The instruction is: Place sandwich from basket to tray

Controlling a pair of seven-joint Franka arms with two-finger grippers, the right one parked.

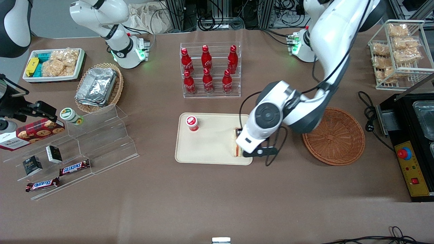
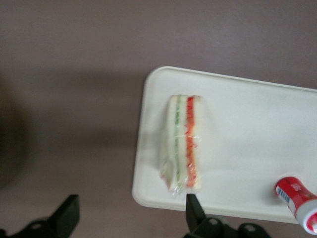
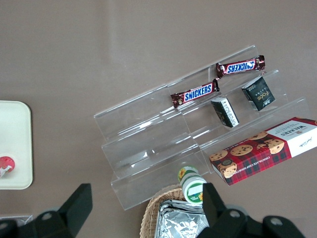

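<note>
The sandwich (image 2: 183, 144) lies on the cream tray (image 2: 247, 129), close to the tray edge nearest the basket. It is a wrapped wedge showing green and red-orange filling stripes. In the front view only a strip of the sandwich (image 1: 236, 146) shows beside the wrist. My left gripper (image 2: 131, 213) is open and holds nothing. It hangs above the tray's corner, with one finger (image 2: 192, 206) at the sandwich's end and the other over the bare table. In the front view the gripper (image 1: 249, 146) sits over that tray (image 1: 210, 142) edge. The reddish-brown basket (image 1: 334, 135) stands empty beside it.
A small red-capped bottle (image 1: 192, 123) stands on the tray toward the parked arm's end. A clear rack of red cola bottles (image 1: 210, 69) stands farther from the front camera than the tray. A black control box (image 1: 412, 149) lies at the working arm's end.
</note>
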